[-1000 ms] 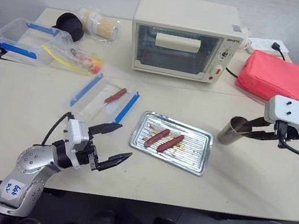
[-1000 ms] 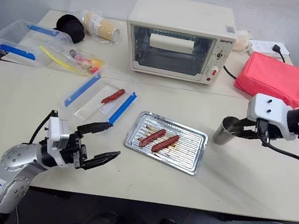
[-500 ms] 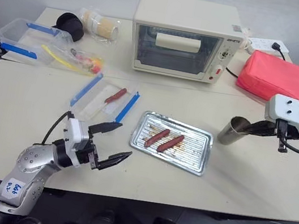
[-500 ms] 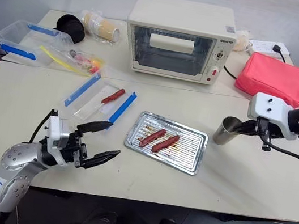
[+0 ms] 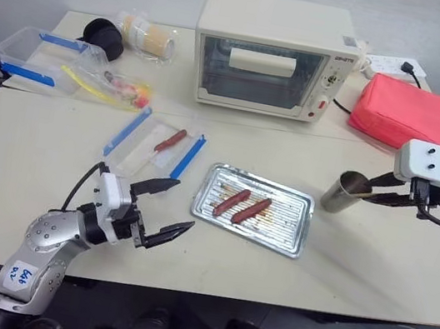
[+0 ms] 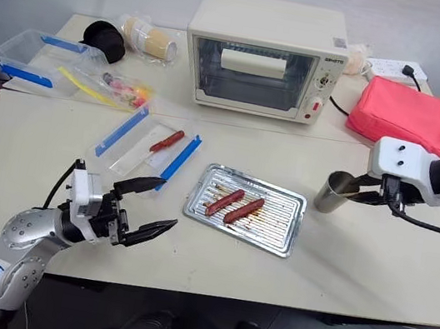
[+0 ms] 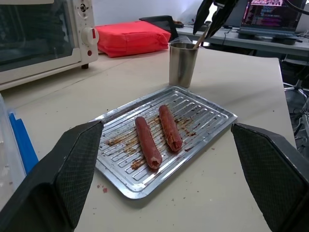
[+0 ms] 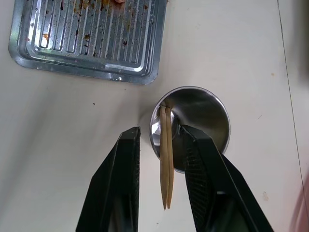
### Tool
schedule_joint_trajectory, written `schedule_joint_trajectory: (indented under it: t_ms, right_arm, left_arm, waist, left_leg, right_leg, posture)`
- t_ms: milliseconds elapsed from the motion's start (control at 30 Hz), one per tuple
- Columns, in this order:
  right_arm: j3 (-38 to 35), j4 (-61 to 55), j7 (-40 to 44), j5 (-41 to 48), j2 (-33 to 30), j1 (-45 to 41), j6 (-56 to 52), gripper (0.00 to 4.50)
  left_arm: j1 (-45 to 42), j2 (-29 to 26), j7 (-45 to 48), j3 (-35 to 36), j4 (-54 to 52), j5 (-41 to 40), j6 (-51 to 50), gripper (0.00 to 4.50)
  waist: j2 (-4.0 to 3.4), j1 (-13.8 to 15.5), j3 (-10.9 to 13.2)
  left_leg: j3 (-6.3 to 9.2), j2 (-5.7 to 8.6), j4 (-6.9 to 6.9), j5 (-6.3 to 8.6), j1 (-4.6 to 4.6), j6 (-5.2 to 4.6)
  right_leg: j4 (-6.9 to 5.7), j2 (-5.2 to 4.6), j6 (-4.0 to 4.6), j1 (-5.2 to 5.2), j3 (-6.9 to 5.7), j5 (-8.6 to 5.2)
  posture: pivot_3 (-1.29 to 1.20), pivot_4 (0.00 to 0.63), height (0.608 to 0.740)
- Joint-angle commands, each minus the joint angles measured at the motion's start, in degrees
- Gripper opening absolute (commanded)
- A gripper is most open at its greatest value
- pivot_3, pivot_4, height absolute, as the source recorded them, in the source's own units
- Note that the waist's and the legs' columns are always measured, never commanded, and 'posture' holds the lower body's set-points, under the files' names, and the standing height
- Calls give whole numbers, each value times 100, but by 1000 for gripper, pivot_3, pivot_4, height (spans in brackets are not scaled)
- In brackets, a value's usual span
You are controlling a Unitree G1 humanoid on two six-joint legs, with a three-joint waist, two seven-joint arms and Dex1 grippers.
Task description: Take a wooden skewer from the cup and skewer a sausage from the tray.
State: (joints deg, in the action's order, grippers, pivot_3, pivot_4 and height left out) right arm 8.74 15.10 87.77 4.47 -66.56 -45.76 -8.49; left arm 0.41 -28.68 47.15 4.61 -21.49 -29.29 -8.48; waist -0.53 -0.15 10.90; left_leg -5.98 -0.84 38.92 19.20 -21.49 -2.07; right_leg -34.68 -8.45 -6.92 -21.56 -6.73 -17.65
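1. Steel cup is the landmark: it stands on the desk, near the tray on the robot's right side, w/ wooden skewers leaning against its rim. Looks like two sticks side by side.
2. Right gripper hangs just above the cup, fingers parted, one each side of the skewers. No pad is seen touching the wood, so nothing gripped.
3. Left gripper sits well away from the cup, on the far side of the tray, fingers spread wide & empty.
4. Tray holds two sausages lying side by side, approx. in the half farther from the cup, untouched.
5. Step in hand, as I read it: the pick of a skewer from the cup, not yet done.
6. Next move prob. needs the right fingers to pinch one stick only, squarely, then lift straight up clear of the rim.
7. Risk: both sticks get caught together, or the thin wood slips out; the cup could tip if nudged.
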Motion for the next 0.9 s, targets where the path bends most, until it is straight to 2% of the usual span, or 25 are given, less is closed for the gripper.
schedule_joint_trajectory:
  t_ms: [33, 133, 200, 233, 533, 700, 833, 900]
  right_arm:
    - [-39, 37, 145, -31, -6, -81, 96, 1299]
    - [-44, 85, 183, -35, -4, -79, 143, 748]
    - [-60, 101, 186, -24, 11, -81, 162, 136]
    - [-65, 101, 186, -11, 24, -86, 148, 61]
    - [-100, 141, 431, 68, -34, -434, -68, 61]
    - [278, 176, 473, 760, -468, -917, -224, 61]
    - [472, 393, 473, 795, -608, -1046, -138, 61]
    - [484, 314, 473, 875, -669, -864, -702, 61]
  left_arm:
    - [-13, 42, 0, 36, -83, -20, 120, 4500]
    - [1, 58, -1, 46, -96, -7, 110, 4500]
    - [4, 65, -6, 50, -103, -1, 105, 4500]
    - [4, 65, -6, 51, -102, 2, 106, 4500]
    - [2, 62, -4, 58, -98, 3, 102, 4500]
    - [-19, 79, -6, 55, -66, 14, 121, 4500]
    - [-43, 106, -4, 46, -26, 28, 149, 4500]
    - [-56, 132, -16, 18, -10, 49, 167, 4500]
  waist:
    - [0, -4, 0]
    - [0, -8, 0]
    - [0, -6, 0]
    - [0, -5, 0]
    - [-1, -9, 1]
    - [-9, -1, 6]
    - [-8, -8, 6]
    - [-8, -7, 6]
  left_leg:
    - [0, 0, 0, 0, 0, 0]
    - [0, 0, 0, 0, 0, 0]
    - [0, 0, 0, 0, 0, 0]
    - [0, 0, 0, 0, 0, 0]
    - [0, 0, 1, 0, 0, 0]
    - [3, -1, -1, 0, -1, 0]
    - [4, -1, -2, 4, -2, 0]
    - [2, -1, -1, 4, -2, 0]
  right_leg:
    - [0, 0, 0, 0, 0, 0]
    - [-3, 1, 0, 0, -2, 0]
    - [-3, 1, 0, 0, -4, 0]
    - [-3, 1, 0, 0, -6, 0]
    - [-3, 0, 0, 0, -8, 0]
    - [2, -1, 0, -2, -4, 0]
    - [12, -2, 0, -1, 8, 0]
    - [11, -2, 0, -2, 8, 0]
  posture:
    - [0, 150, 740]
    - [0, 150, 740]
    - [0, 150, 740]
    - [0, 150, 740]
    - [0, 150, 740]
    - [0, 150, 740]
    - [0, 150, 740]
    - [0, 150, 740]
